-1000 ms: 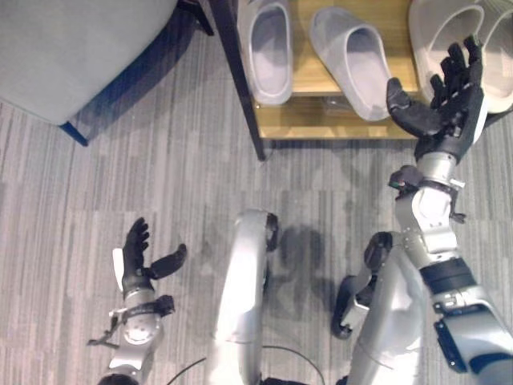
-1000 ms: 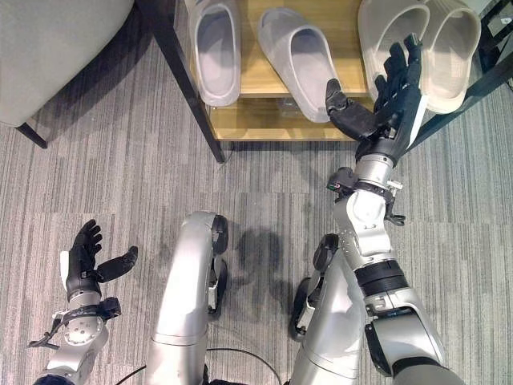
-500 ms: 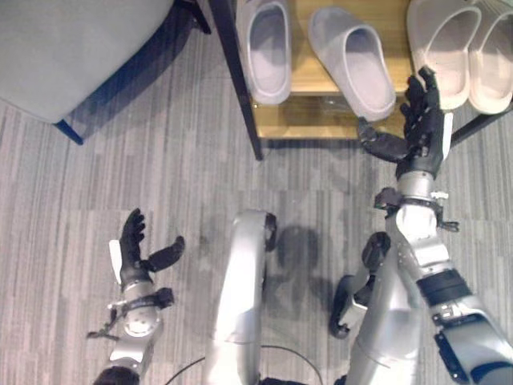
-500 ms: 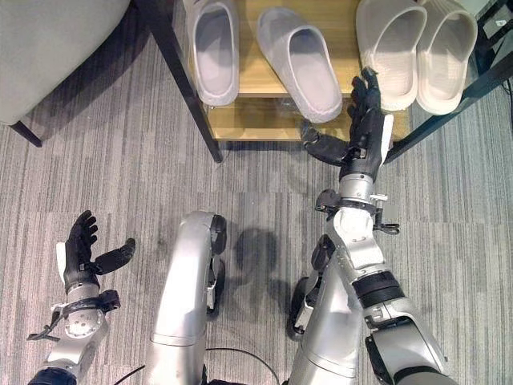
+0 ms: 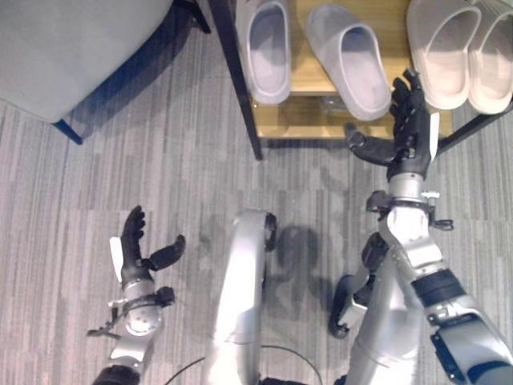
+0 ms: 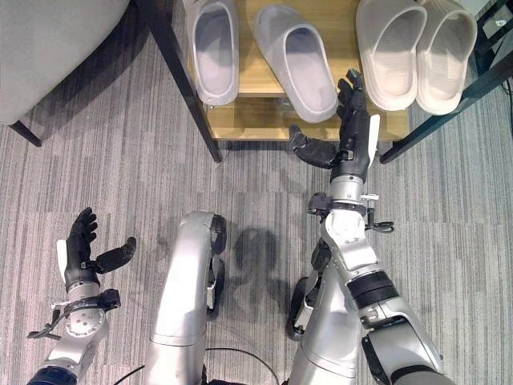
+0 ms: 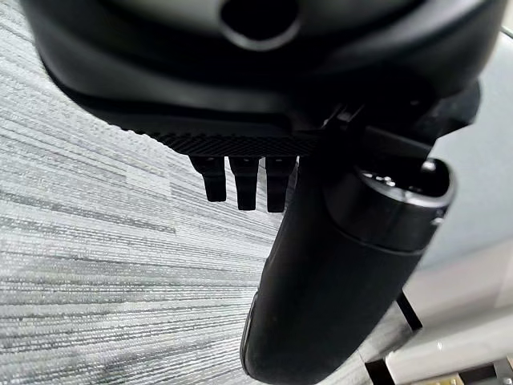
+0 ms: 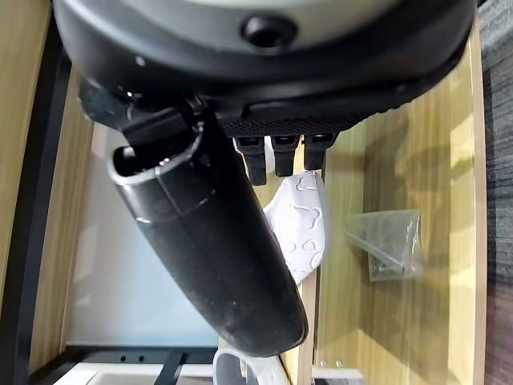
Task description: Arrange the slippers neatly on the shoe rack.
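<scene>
Two grey slippers lie on the wooden shoe rack (image 5: pixel 304 120): one (image 5: pixel 268 50) straight at the left, the other (image 5: pixel 349 62) angled beside it. A cream pair (image 5: pixel 461 52) sits side by side at the rack's right. My right hand (image 5: pixel 409 124) hovers open in front of the rack's front edge, just beside the angled grey slipper's heel, holding nothing. In the right wrist view that hand's thumb (image 8: pixel 212 241) points toward the slipper's heel (image 8: pixel 300 233) overhanging the shelf. My left hand (image 5: pixel 140 253) is open and empty, low over the carpet at the left.
A black rack leg (image 5: pixel 236 80) stands left of the grey slippers. A grey upholstered seat (image 5: pixel 72 48) fills the upper left. A small clear plastic bag (image 8: pixel 389 241) lies on the lower wooden shelf. Grey striped carpet (image 5: pixel 160 176) lies in front of the rack.
My right hand has drawn back from over the cream slippers, down and left to the rack's front edge. The angled grey slipper stays put. My left hand barely moved.
</scene>
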### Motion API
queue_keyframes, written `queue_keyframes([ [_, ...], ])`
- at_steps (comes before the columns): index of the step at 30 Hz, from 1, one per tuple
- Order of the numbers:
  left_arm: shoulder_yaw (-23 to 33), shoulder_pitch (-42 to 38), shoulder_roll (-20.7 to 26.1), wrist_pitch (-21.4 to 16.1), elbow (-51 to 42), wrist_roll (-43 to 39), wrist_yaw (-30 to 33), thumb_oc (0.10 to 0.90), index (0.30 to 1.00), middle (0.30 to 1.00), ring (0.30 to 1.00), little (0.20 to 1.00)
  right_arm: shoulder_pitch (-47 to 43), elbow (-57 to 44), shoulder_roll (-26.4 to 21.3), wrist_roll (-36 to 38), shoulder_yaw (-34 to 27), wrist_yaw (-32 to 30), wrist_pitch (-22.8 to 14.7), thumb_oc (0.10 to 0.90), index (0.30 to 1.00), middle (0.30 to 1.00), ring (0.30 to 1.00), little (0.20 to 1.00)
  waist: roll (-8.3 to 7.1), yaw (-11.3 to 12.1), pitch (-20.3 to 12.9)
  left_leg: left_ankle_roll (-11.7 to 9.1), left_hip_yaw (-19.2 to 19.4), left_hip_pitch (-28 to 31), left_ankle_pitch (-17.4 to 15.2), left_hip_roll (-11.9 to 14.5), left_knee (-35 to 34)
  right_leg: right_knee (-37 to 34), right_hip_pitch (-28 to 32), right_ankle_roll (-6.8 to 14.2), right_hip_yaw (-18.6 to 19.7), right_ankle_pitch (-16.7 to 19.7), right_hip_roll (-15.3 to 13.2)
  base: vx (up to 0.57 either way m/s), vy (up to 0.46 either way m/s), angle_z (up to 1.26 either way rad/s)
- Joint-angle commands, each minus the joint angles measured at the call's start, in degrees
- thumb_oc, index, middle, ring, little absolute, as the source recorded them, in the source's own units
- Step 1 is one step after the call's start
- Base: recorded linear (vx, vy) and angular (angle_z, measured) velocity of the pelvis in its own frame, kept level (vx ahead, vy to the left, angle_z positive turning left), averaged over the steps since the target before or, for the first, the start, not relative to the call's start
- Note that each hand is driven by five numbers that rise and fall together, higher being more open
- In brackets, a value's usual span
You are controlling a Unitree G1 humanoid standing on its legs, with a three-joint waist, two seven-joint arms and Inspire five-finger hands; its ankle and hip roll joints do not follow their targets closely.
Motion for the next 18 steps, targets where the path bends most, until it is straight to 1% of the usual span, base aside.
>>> queue_keyframes([
  [1, 1.07, 0.74, 3.55, -3.07, -2.58, 1.38, 3.17, 0.8, 0.9, 0.9, 0.9, 0.9, -8.78, -7.22, 0.15, -2.4, 2.46, 0.96, -3.49, 0.8, 0.9, 0.9, 0.9, 0.9, -0.15, 2.73, -1.66, 1.92, -5.47, 1.07, -4.64, -0.8, -0.76, -2.82, -2.54, -5.52, 2.61, 4.98, -1.61, 0.0, 0.0, 0.0],
  [3, 0.96, 0.72, 3.5, -3.06, -2.61, 1.45, 3.13, 0.8, 0.9, 0.9, 0.9, 0.9, -9.23, -7.24, 0.46, -2.43, 3.08, 1.21, -3.26, 0.8, 0.9, 0.9, 0.9, 0.9, -0.11, 2.77, -1.66, 1.9, -5.55, 1.07, -4.68, -0.79, -0.72, -2.82, -2.54, -5.54, 2.57, 4.99, -1.61, 0.0, 0.0, 0.0],
  [6, 0.68, 0.63, 3.34, -2.72, -2.71, 1.44, 3.1, 0.8, 0.9, 0.9, 0.9, 0.9, -10.32, -8.13, 1.33, -3.28, 5.57, 2.36, -2.21, 0.8, 0.9, 0.9, 0.9, 0.9, -0.21, 2.99, -1.66, 1.8, -5.55, 1.07, -4.65, -0.77, -0.72, -2.83, -2.54, -5.67, 2.53, 5.13, -1.49, 0.0, 0.0, 0.0],
  [9, 0.37, 0.37, 3.32, -2.53, -2.6, 1.6, 3.03, 0.8, 0.9, 0.9, 0.9, 0.9, -11.52, -8.18, 1.88, -5.39, 6.93, 1.93, -1.41, 0.8, 0.9, 0.9, 0.9, 0.9, -0.2, 2.92, -1.66, 1.76, -5.61, 1.07, -4.58, -0.79, -0.65, -2.86, -2.54, -5.64, 2.49, 5.15, -1.53, 0.0, 0.0, 0.0],
  [10, -0.05, 0.26, 3.52, -2.38, -2.42, 2.0, 2.97, 0.8, 0.9, 0.9, 0.9, 0.9, -12.26, -7.9, 2.25, -6.28, 6.97, 1.38, -1.18, 0.8, 0.9, 0.9, 0.9, 0.9, -0.12, 3.03, -1.66, 1.75, -5.62, 1.07, -4.52, -0.87, -0.67, -2.82, -2.54, -5.63, 2.52, 5.16, -1.58, 0.0, 0.0, 0.0],
  [14, -0.13, 0.8, 3.99, -2.52, -2.47, 1.83, 2.86, 0.8, 0.9, 0.9, 0.9, 0.9, -14.28, -7.06, 2.89, -6.05, 7.32, 0.93, -0.94, 0.8, 0.9, 0.9, 0.9, 0.9, 0.23, 3.46, -1.66, 1.7, -5.81, 1.07, -4.42, -0.93, -0.64, -2.93, -2.54, -5.64, 2.43, 5.32, -1.62, 0.0, 0.0, 0.0],
  [18, 0.16, 1.09, 4.17, -2.36, -2.18, 1.32, 2.53, 0.8, 0.9, 0.9, 0.9, 0.9, -14.87, -7.81, 2.74, -5.92, 7.65, 1.0, -0.67, 0.8, 0.9, 0.9, 0.9, 0.9, 0.07, 3.56, -1.66, 1.66, -5.81, 1.07, -4.42, -0.91, -0.76, -2.99, -2.54, -5.54, 2.57, 5.46, -1.61, 0.0, 0.0, 0.0],
])
